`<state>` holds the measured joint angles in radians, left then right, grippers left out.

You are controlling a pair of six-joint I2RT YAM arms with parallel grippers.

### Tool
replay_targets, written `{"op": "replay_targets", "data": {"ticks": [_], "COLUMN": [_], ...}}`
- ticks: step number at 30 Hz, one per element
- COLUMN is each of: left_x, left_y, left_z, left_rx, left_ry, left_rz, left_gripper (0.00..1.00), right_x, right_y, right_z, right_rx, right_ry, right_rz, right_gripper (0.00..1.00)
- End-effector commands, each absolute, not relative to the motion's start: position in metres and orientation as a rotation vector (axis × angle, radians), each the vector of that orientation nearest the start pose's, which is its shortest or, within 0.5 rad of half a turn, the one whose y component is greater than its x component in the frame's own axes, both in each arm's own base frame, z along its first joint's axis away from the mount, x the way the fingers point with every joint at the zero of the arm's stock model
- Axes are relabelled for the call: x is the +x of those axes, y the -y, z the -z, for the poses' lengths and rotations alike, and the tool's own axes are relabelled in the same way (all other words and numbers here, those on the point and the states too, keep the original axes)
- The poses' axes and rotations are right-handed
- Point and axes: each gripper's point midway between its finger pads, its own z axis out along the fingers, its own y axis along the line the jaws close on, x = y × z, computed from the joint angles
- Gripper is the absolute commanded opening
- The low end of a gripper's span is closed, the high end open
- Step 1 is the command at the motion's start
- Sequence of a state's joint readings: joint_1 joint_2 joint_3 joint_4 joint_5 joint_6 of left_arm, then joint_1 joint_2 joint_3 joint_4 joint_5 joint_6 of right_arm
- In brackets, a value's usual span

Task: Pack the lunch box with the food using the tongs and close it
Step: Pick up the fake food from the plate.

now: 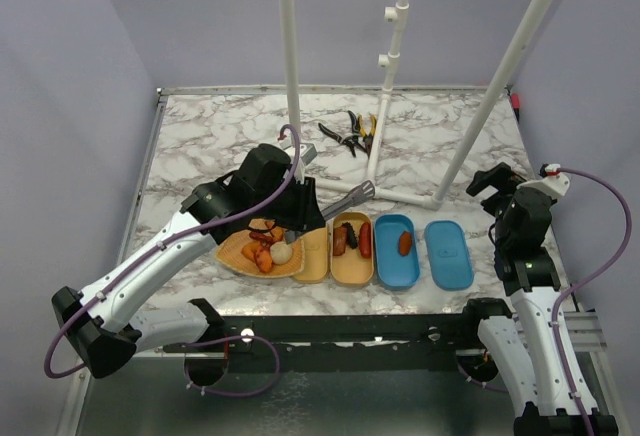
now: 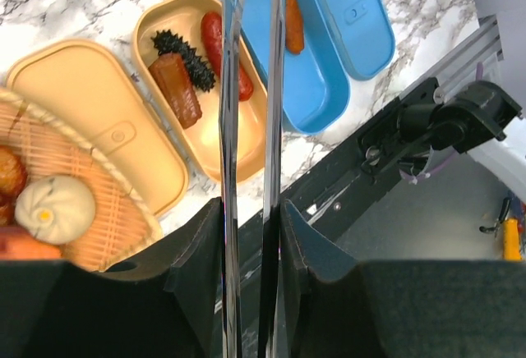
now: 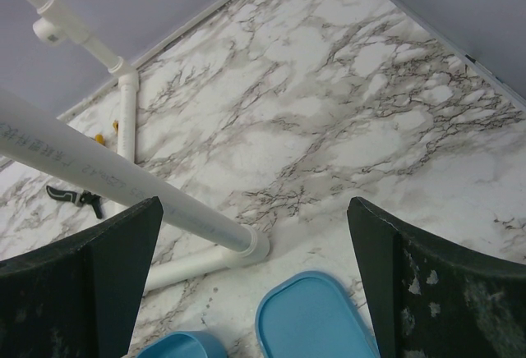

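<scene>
Long grey metal tongs (image 2: pixel 231 128), clamped in the left gripper (image 2: pixel 251 210), extended near the beige oval lunch box (image 2: pixel 205 149); the right gripper (image 3: pixel 255 235) stood open.

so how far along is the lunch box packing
Done: three pieces in the beige box, one orange sausage in the blue box. In hand: the left claw holds the tongs. Left: the bun and orange pieces on the woven tray, then the beige lid and blue lid.
</scene>
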<state>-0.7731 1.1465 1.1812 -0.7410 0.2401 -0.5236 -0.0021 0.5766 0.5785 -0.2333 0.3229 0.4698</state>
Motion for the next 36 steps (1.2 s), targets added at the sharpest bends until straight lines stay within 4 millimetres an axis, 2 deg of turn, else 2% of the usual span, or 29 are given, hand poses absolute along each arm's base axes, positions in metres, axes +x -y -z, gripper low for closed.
{"op": "replay_targets", "data": {"ticks": [1,5,7,20,25,31,34,36], "left_x": [0.165,0.168,0.167,0.175,0.181,0.18,0.177,0.174], "left_y": [0.242,0.21,0.204,0.169,0.161,0.134,0.134,0.133], "left_z": [-0.244,-0.223,-0.216,-0.201,-0.2,-0.214,-0.215,-0.209], "left_rx": [0.494,0.462,0.458,0.452,0.407,0.362,0.316,0.297], "left_ry": [-2.422,-2.485,-2.509,-2.58,-2.54,-2.504,-2.491,-2.504], "left_rz": [0.862,0.68,0.663,0.462,0.428,0.297,0.325,0.335], "left_gripper": [0.33,0.33,0.33,0.32,0.32,0.32,0.32,0.32], "right_x": [0.274,0.273,0.273,0.273,0.274,0.278,0.28,0.28], "right_y": [0.036,0.036,0.035,0.035,0.035,0.029,0.026,0.024], "right_z": [-0.231,-0.231,-0.231,-0.224,-0.226,-0.239,-0.24,-0.239], "right_rx": [0.61,0.611,0.611,0.627,0.634,0.63,0.629,0.624], "right_ry": [-1.66,-1.664,-1.662,-1.696,-1.725,-1.699,-1.702,-1.703], "right_rz": [-0.057,-0.059,-0.061,-0.059,-0.047,-0.101,-0.125,-0.136], "right_gripper": [1.0,1.0,1.0,1.0,1.0,1.0,1.0,1.0]}}
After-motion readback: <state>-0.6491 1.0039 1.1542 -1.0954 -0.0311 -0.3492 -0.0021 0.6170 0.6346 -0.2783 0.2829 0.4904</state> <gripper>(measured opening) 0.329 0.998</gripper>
